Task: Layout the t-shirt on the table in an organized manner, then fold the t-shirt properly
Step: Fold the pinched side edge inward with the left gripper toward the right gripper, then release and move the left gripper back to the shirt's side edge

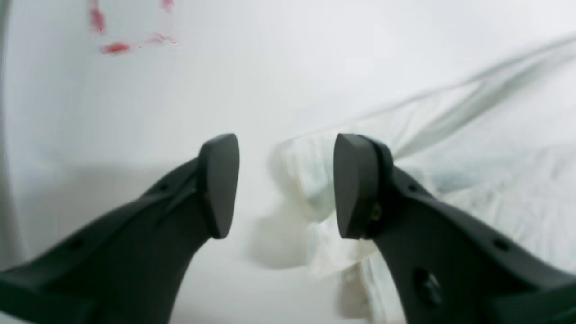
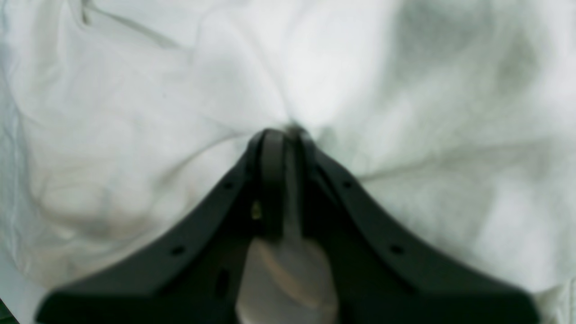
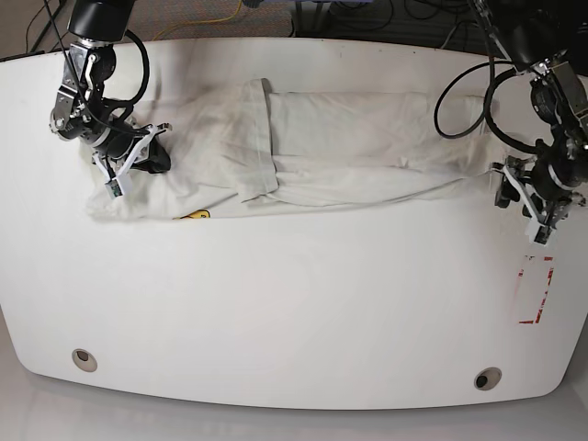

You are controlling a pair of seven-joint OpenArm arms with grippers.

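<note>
Shirt: the t-shirt [image 3: 303,152] lies as a long crumpled band across the far half of the table [image 3: 294,303], sleeves bunched.
Right gripper [image 2: 285,135]: pinched onto cloth at one end.
Left gripper [image 1: 285,184]: jaws apart, empty, at the other end.
Progress: spreading unfinished; folding not begun.

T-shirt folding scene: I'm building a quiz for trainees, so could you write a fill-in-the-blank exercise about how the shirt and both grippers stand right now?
1. The right gripper has its jaws ____ on the t-shirt.
2. The left gripper has its jaws ____, with nothing between them.
3. The tape rectangle on the table is ____ in colour.

Missing words: shut; open; red
</note>
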